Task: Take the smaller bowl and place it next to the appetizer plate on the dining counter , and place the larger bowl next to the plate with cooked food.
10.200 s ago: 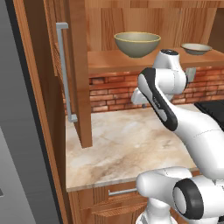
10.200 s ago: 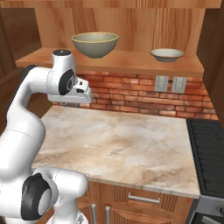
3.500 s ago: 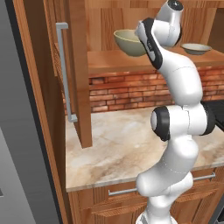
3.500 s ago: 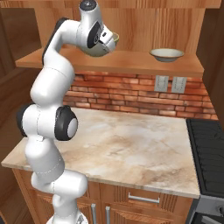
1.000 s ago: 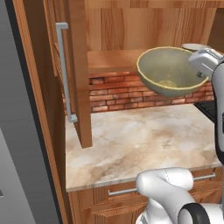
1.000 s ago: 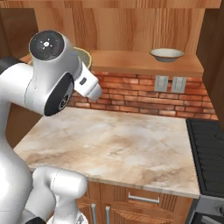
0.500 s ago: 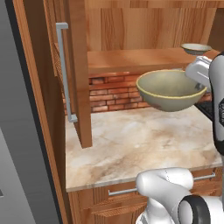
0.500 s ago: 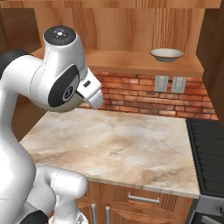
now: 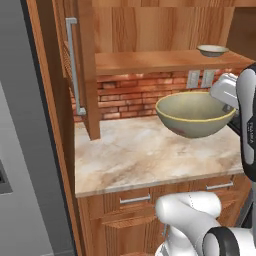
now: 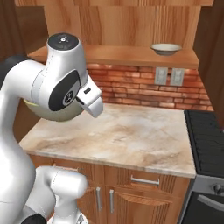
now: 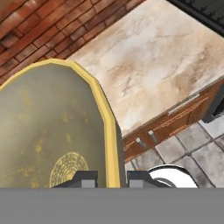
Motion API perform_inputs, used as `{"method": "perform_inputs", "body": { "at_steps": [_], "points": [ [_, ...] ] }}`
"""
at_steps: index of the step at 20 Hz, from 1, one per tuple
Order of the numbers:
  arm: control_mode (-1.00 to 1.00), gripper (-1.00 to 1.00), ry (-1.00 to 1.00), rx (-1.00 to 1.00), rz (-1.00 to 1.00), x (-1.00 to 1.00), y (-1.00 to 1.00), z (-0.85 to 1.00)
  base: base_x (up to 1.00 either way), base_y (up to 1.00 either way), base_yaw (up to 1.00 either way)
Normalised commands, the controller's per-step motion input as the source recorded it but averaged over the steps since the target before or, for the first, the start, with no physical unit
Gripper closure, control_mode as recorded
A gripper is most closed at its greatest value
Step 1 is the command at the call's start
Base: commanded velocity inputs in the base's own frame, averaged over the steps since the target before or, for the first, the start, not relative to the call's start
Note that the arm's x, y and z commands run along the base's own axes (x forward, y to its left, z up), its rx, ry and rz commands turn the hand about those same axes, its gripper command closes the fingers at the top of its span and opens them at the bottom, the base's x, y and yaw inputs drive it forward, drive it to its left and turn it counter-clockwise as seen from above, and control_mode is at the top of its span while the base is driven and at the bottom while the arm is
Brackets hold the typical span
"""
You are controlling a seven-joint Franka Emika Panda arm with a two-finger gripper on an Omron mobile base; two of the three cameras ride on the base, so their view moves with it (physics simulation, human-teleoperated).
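Note:
The larger bowl (image 9: pixel 195 116), deep and olive-beige with a yellow rim, hangs level in the air above the marbled worktop, in front of the brick wall. My gripper (image 11: pixel 111 177) is shut on its rim, one fingertip (image 11: pixel 85 178) inside the bowl and the other outside. In the hand view the bowl's inside (image 11: pixel 43 131) lies to the left. Behind my arm a sliver of the bowl (image 10: pixel 30 105) shows. The smaller bowl (image 9: pixel 212 50) (image 10: pixel 166 49), shallow and grey-beige, sits on the wooden shelf at its right end. The appetizer plate, the plate with cooked food and the dining counter are out of view.
A marbled worktop (image 9: pixel 130 155) over wooden drawers lies under the bowl. The wooden shelf (image 9: pixel 150 62) runs above a brick backsplash with two outlets (image 10: pixel 169 76). An open cabinet door with a long handle (image 9: pixel 72 65) stands at the left. A black stove (image 10: pixel 206 131) borders the worktop's right.
The larger bowl has come down in my gripper and turned from tilted toward the camera to level. The smaller bowl has stayed on the shelf.

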Motion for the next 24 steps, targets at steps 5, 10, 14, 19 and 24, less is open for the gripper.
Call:
{"method": "perform_inputs", "body": {
  "at_steps": [5,10,14,19,24],
  "points": [
    [1.0,1.0,0.0,0.0,0.0,0.0,0.0,0.0,-0.99,0.0,0.0],
    [1.0,1.0,0.0,0.0,0.0,0.0,0.0,0.0,-0.99,0.0,0.0],
    [1.0,1.0,0.0,0.0,0.0,0.0,0.0,0.0,-0.73,0.03,0.01],
    [1.0,1.0,0.0,0.0,0.0,0.0,0.0,0.0,-0.4,0.11,0.16],
    [1.0,1.0,0.0,0.0,0.0,0.0,0.0,0.0,-0.17,0.08,0.33]
  ]
}}
